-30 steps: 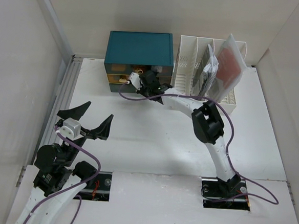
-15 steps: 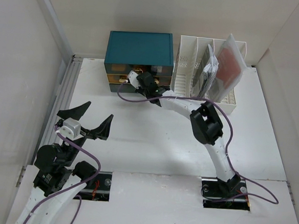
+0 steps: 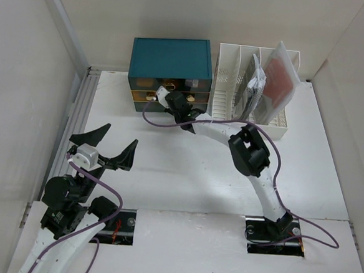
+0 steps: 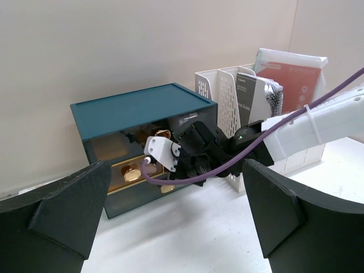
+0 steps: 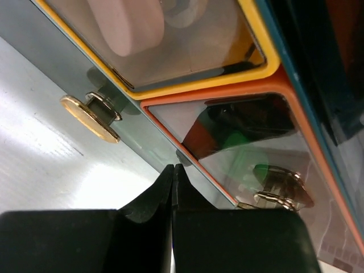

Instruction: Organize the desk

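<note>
The white desk (image 3: 167, 173) carries a teal drawer cabinet (image 3: 170, 59) at the back. My right gripper (image 3: 174, 102) is shut with nothing in it. Its tips (image 5: 173, 169) touch the cabinet's front at the orange-framed drawer (image 5: 250, 131), beside the yellow-framed drawer (image 5: 170, 51). A gold knob (image 5: 91, 117) sits to the left of the tips and another gold knob (image 5: 283, 186) to the right. My left gripper (image 3: 103, 148) hangs open and empty over the desk's near left. From there it looks at the cabinet (image 4: 142, 108) and the right gripper (image 4: 199, 151).
A white slotted file rack (image 3: 251, 85) stands right of the cabinet, holding booklets and a red-covered folder (image 3: 280, 78). The right arm (image 3: 250, 150) stretches diagonally across the middle of the desk with its purple cable. Walls close in on both sides.
My right gripper has slid a little closer to the cabinet's drawer fronts, staying shut. The left arm has not moved.
</note>
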`<action>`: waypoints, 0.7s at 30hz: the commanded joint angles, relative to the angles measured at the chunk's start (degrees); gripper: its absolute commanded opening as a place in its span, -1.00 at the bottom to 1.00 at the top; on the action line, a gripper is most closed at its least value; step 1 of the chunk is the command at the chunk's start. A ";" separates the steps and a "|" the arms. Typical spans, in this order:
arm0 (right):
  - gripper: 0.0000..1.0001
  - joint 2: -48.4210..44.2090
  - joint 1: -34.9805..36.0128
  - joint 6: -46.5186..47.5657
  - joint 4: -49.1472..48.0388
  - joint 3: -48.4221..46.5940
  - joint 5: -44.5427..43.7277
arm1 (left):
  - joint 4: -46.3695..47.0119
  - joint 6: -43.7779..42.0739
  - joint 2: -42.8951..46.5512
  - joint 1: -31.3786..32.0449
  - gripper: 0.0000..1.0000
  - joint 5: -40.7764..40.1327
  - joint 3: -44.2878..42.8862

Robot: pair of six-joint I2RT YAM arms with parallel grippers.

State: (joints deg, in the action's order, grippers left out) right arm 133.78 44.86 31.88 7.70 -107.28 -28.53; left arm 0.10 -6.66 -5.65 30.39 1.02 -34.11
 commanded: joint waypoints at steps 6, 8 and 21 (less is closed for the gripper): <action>-1.00 -10.80 -1.27 3.35 2.20 8.76 21.58 | 2.10 -0.29 -0.33 0.28 1.00 -0.31 0.36; -0.80 -13.96 -1.27 7.47 12.82 7.89 33.92 | 2.10 -0.29 -0.33 0.28 1.00 -0.31 0.36; 1.00 -34.34 -0.65 -1.27 21.98 3.11 44.91 | 2.10 1.38 -2.00 0.28 1.00 -1.37 0.36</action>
State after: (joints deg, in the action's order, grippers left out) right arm 108.71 44.42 37.01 38.28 -106.15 21.58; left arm 0.10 -6.26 -6.83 30.39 0.54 -34.11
